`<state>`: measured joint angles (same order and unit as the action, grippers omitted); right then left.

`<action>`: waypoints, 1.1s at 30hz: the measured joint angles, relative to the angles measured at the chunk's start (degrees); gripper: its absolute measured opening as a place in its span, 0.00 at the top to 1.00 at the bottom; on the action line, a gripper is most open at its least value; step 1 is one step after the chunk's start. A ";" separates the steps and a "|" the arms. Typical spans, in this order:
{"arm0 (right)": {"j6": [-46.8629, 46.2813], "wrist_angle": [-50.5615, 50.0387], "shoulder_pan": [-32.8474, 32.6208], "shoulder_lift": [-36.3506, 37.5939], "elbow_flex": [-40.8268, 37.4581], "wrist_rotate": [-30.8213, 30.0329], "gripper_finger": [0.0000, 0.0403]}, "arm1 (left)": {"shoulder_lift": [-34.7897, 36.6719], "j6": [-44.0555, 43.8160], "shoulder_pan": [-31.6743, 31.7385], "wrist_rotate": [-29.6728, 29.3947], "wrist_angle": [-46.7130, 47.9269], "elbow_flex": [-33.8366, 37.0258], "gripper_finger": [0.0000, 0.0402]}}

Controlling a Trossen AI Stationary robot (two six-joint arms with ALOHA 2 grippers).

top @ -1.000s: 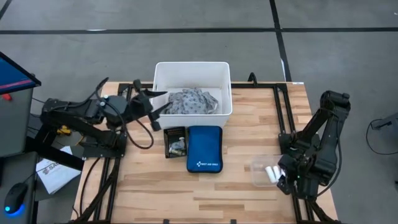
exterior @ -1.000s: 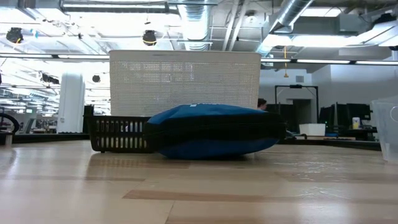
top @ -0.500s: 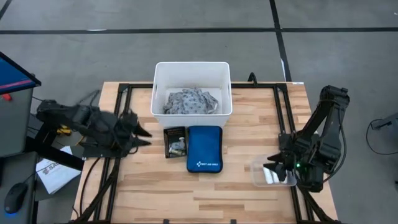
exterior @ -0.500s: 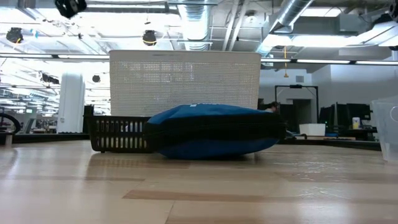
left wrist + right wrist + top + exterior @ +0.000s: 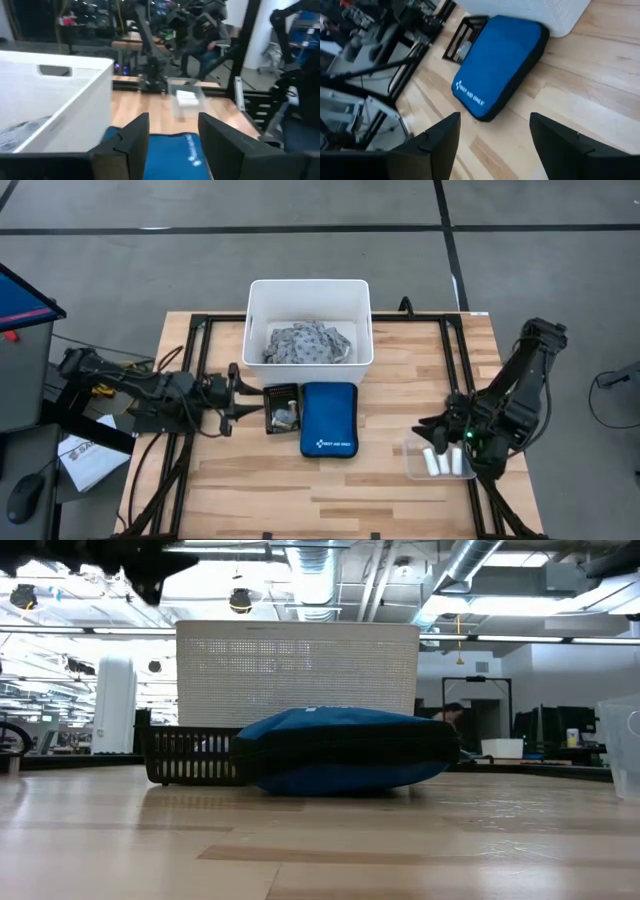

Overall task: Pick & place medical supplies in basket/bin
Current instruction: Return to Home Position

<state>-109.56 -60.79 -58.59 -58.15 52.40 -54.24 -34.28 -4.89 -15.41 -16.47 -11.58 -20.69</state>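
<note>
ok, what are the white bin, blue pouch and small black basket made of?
White bin: likely matte moulded plastic; uniform white walls, handle slot.
Blue pouch: fabric, probably nylon; soft bulging shape, printed logo.
Small black basket: rigid mesh, plastic or coated wire, cannot tell which.

The left arm stretches out low and nearly level from its base on the robot's left. The left gripper points inward toward the middle, and its two fingers are spread apart with a clear gap between them. The right arm is bent sharply, its elbow raised at the far right and its forearm sloping down to the right gripper, which also points inward with its fingers held wide.
</note>
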 joint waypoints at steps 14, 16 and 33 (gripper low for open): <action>-0.99 2.27 4.57 0.04 0.00 0.02 0.42 | 22.16 -0.39 7.25 9.38 8.69 13.73 0.61; -0.99 2.95 4.91 0.04 0.00 0.04 0.42 | 23.99 0.02 7.25 9.24 10.08 14.76 0.61; -0.85 4.32 5.14 0.02 0.02 0.15 0.42 | 30.55 4.97 12.32 9.81 20.25 16.70 0.61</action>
<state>-110.41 -56.47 -53.45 -58.13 52.42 -54.08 -3.73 0.08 -3.09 -6.66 8.68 -3.99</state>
